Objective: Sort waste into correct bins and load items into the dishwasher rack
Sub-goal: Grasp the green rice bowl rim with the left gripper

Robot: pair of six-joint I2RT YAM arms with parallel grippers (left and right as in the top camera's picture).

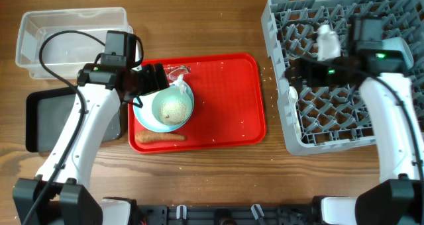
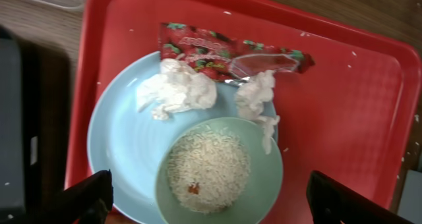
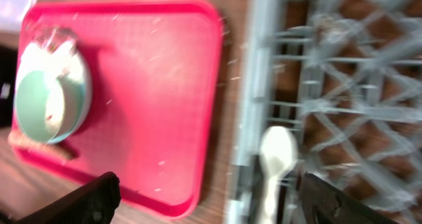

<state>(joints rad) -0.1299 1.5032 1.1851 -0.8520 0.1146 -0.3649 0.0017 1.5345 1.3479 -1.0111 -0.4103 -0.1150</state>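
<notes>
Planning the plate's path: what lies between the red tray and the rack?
Only a bare strip of table with a few stray grains, seen overhead.

Open right, crowded left
Right of the light-blue plate (image 2: 122, 145) the red serving tray (image 1: 232, 99) lies bare; wrappers (image 2: 211, 53) and a pale-green bowl (image 2: 267, 178) crowd the plate; pegs (image 1: 311, 109) fill the dishwasher rack (image 1: 278, 53).
</notes>
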